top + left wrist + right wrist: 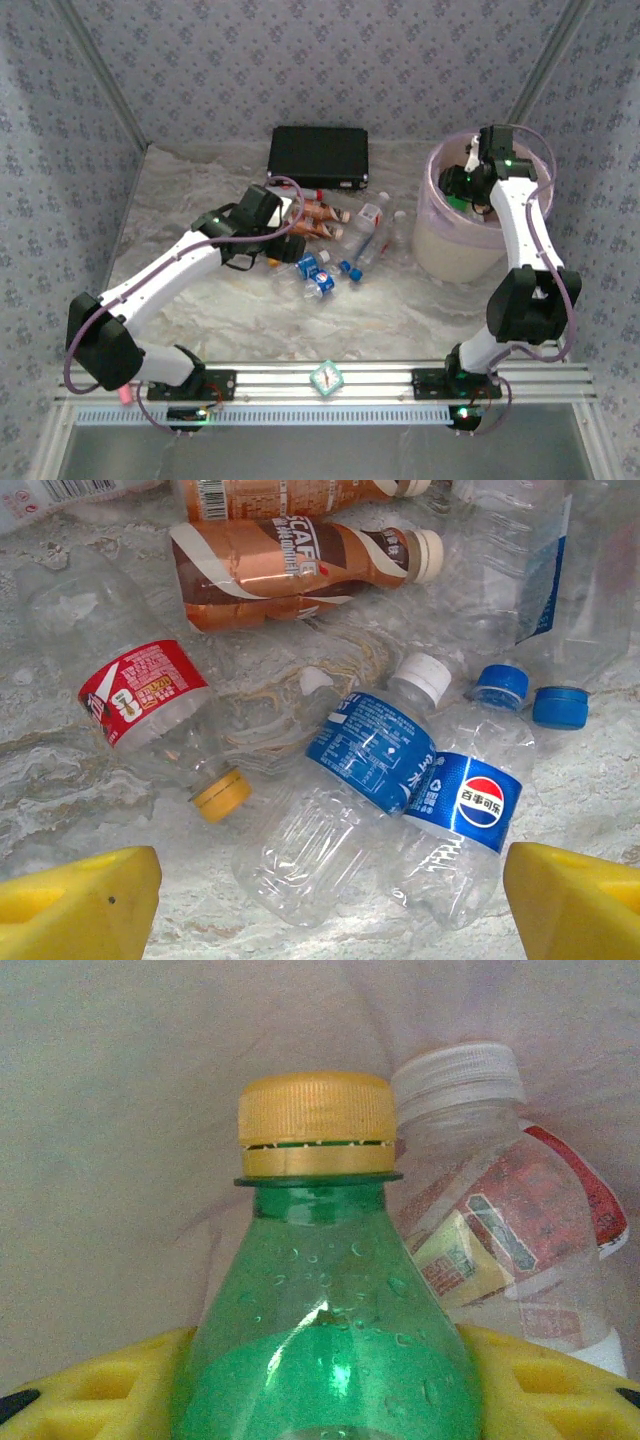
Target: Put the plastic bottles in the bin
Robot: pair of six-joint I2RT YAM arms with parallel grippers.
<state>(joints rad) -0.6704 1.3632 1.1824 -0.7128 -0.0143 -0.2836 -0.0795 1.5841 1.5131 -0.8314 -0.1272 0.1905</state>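
Right gripper [320, 1390] pinches the green bottle [330, 1290] in the mouth of the bin [445, 250] at upper right, while left gripper [330, 895] hangs spread above the bottles [370, 750] at centre (lying close together), so closing there risks catching two or squirting one away.

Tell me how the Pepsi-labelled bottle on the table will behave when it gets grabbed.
The Pepsi bottle looks empty and clear, so it is probably very light. Its thin wall may crumple under a squeeze. Lying on its side on the smooth table, it will likely roll or skid if nudged.
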